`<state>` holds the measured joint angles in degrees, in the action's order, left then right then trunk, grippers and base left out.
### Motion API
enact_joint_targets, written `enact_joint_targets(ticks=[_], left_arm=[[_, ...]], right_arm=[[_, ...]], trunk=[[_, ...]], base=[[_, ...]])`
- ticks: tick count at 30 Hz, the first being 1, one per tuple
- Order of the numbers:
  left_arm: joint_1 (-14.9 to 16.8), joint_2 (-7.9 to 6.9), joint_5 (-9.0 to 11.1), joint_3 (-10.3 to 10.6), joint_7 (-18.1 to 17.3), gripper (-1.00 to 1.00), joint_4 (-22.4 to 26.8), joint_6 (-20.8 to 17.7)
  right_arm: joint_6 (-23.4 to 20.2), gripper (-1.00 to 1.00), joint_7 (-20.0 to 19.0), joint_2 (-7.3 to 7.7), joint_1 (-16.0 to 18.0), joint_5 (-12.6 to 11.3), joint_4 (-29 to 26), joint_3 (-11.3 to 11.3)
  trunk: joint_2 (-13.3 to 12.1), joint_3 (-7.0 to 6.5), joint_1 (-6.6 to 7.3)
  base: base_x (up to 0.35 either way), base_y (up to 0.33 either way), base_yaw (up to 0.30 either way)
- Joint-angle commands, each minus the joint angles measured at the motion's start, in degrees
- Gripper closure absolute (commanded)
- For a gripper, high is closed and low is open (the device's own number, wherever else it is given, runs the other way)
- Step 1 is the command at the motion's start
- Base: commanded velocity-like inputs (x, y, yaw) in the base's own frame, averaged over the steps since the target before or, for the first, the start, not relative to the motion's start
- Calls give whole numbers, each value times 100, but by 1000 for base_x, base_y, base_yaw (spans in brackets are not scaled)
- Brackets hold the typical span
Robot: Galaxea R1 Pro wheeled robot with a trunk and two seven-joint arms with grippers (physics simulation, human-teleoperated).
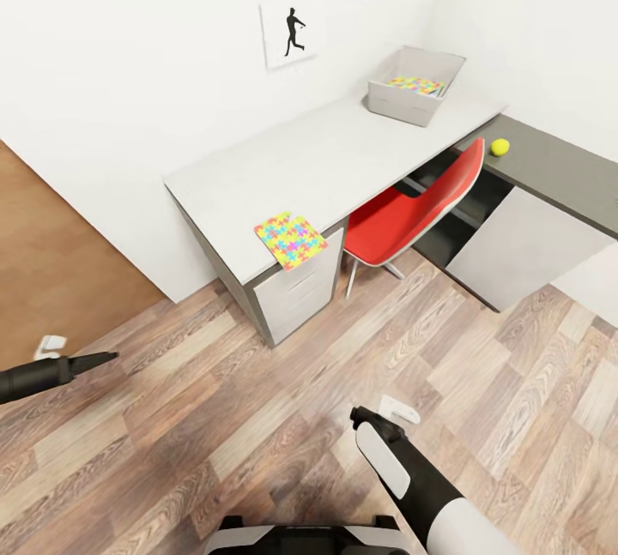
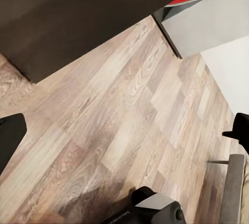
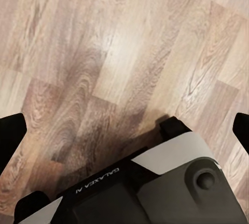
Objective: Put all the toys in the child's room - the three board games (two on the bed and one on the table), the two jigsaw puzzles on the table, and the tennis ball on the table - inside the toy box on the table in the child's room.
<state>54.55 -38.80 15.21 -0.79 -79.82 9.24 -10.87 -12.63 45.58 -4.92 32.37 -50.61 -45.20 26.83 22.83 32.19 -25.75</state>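
Both arms are being held low over the wood floor (image 1: 257, 418), well short of the table (image 1: 343, 152). The left gripper (image 2: 124, 130) and right gripper (image 3: 124, 125) are both being kept spread apart with nothing in them. One jigsaw puzzle (image 1: 290, 239) is lying at the table's near edge, another is sitting in the toy box (image 1: 415, 86) at the far end, and the tennis ball (image 1: 499, 146) is resting on the dark section to the right.

Dark fingers (image 3: 11, 135) spread wide above wood-plank floor (image 3: 119, 52) and robot base (image 3: 171, 182).

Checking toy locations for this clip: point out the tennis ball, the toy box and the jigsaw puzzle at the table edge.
tennis ball (image 1: 499, 146), head view, its centre.
toy box (image 1: 402, 104), head view, near wall.
jigsaw puzzle (image 1: 290, 239), head view, middle of its face.
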Motion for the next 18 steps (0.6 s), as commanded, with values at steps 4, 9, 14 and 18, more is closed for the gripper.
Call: enact_joint_targets(ticks=[4,9,14,18], left_arm=[[10,31,-8,-8,-6,-100,-1,-57],[6,41,-9,-8,0,-100,-1,-47],[5,71,-15,-7,-1,-100,-1,-33],[7,80,-42,-3,-5,-100,-1,-30]], right_arm=[[-22,-100,38,-10,5,-13,-8,15],[7,-100,38,-16,-1,-12,-7,15],[12,-100,38,-23,-2,-12,-9,17],[12,-100,38,-40,-1,-17,-9,20]], trunk=[[10,5,-3],[10,-27,-3],[10,-71,-3],[10,-107,-3]], base=[[0,0,-9],[-6,0,44],[-176,0,60],[-245,0,62]])
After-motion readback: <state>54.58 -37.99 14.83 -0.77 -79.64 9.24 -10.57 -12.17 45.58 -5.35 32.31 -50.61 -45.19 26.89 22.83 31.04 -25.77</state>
